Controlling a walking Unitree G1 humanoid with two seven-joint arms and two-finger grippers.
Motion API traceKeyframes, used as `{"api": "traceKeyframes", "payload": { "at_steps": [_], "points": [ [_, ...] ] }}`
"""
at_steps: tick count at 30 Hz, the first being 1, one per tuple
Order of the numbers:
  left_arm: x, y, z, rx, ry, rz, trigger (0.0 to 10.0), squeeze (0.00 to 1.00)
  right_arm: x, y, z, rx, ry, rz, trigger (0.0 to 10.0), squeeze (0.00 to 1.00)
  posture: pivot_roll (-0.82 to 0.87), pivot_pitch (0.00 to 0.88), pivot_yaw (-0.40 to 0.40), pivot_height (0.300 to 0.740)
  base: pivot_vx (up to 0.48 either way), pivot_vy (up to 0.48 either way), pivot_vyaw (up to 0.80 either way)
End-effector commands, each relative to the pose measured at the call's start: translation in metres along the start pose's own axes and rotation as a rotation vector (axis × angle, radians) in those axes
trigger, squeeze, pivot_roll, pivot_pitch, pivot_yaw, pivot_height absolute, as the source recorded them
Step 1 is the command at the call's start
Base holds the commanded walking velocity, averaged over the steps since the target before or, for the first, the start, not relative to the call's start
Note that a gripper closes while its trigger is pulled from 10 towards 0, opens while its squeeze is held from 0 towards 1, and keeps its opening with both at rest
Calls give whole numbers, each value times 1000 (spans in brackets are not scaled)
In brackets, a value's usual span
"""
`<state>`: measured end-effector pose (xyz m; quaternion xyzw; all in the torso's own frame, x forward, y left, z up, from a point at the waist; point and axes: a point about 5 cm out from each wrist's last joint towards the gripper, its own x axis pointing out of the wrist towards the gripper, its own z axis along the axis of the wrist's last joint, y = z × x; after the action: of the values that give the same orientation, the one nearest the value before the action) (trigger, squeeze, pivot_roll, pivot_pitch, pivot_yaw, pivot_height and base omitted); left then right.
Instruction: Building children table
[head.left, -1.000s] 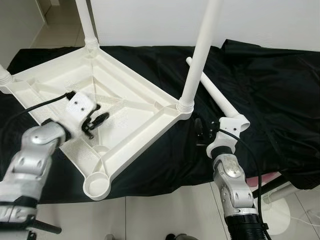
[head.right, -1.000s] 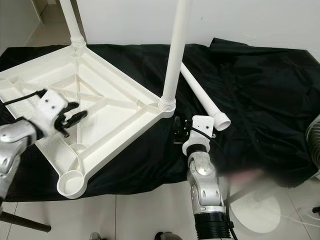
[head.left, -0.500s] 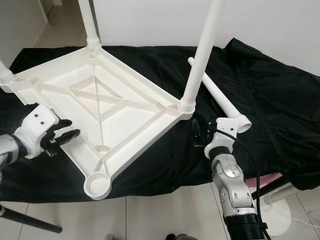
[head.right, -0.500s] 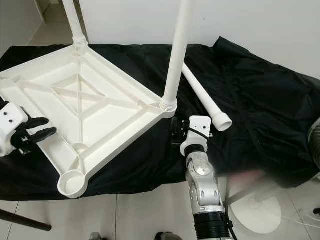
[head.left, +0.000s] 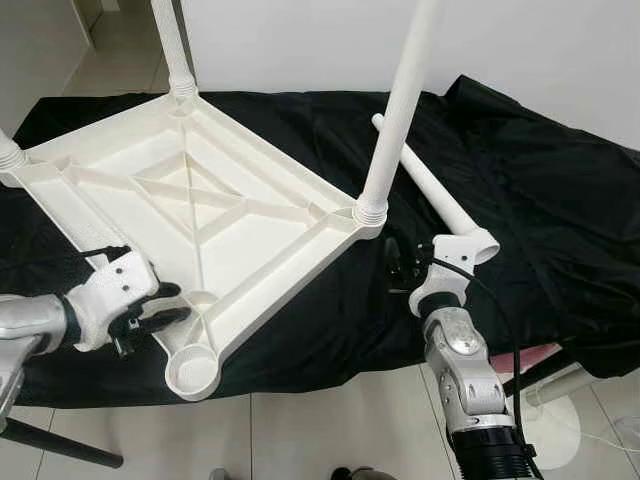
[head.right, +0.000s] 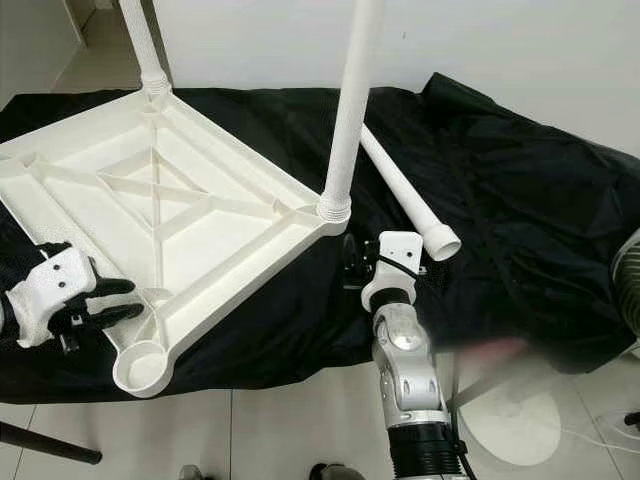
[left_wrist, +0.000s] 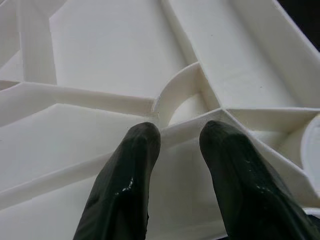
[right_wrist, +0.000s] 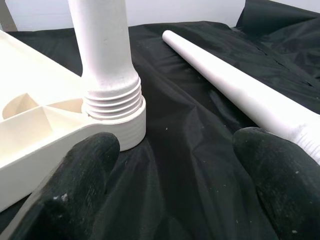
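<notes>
White tabletop (head.left: 200, 200) inverted; loose leg (head.left: 440, 195) awaits fitting. Left gripper (head.left: 160, 318) slightly parted, empty; right gripper (head.left: 398, 268) wide open, staying still.

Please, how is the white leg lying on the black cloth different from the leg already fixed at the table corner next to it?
The loose leg lies flat on the black cloth, while the fixed leg stands upright. The loose leg touches no socket; the fixed leg is seated in a corner socket of the upturned tabletop, its threaded collar showing. The loose leg's open end points toward the right gripper. Both are white plastic tubes of similar thickness.
</notes>
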<state>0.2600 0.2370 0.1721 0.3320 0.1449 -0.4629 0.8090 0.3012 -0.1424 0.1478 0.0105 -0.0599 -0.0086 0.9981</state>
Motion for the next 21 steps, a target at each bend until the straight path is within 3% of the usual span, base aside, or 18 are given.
{"api": "traceKeyframes", "payload": {
  "at_steps": [1, 9, 12, 21],
  "points": [
    [2, -8, -3, 11, 31, -67, 10000, 0, -1, -2, -3, 6, 11, -8, 10000, 0, -31, 117, -18, 740, 0, 0, 0],
    [17, -22, 4, 30, 24, -100, 10000, 0, -1, -4, -3, 6, 11, -15, 10000, 0, -31, 114, -14, 740, 0, 0, 0],
    [29, -25, 13, 28, -24, -95, 10000, 0, 0, -2, -2, 8, 9, -13, 10000, 0, -34, 112, -11, 740, 0, 0, 0],
    [64, -19, 32, -25, -142, 57, 10000, 0, -2, -3, -4, 12, 15, -23, 10000, 0, -50, 113, -3, 740, 0, 0, 0]
  ]
}}
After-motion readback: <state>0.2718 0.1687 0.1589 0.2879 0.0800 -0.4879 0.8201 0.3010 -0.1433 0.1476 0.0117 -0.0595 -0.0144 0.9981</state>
